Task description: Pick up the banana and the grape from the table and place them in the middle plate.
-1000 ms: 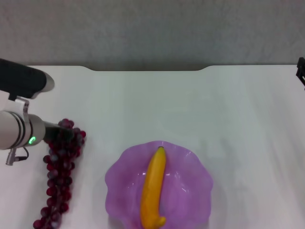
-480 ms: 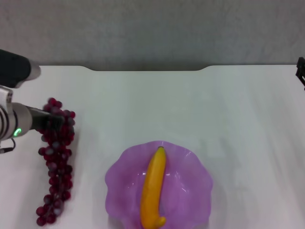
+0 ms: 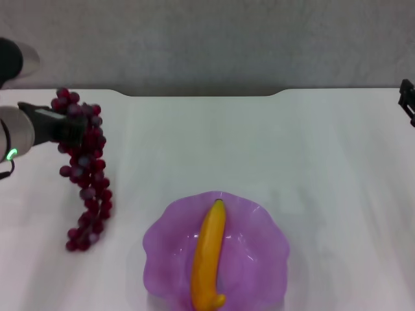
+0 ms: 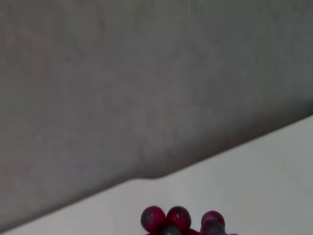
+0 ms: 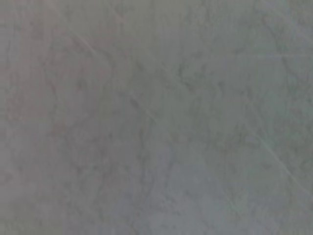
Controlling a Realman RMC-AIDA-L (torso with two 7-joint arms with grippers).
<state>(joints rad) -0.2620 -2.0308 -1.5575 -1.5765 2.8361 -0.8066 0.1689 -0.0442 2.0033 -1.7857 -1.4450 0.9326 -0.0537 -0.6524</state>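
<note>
From the head view, our left gripper (image 3: 72,129) is clamped on the top of the grape (image 3: 84,175), which hangs down, its low end seemingly just off the table (image 3: 259,142). The banana (image 3: 209,256) lies in the middle plate (image 3: 165,240). Our right gripper (image 3: 407,100) sits at the far right edge; we cannot tell its fingers.

The left wrist view shows only a few grapes. The right wrist view shows nothing useful.

A swinging bunch could shed grapes or drag across the plate's rim.

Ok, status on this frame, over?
Left pincer shut on the grape, bunch hanging left of the middle plate. Banana in plate. Right pincer parked at the table's right edge. Path clear.
</note>
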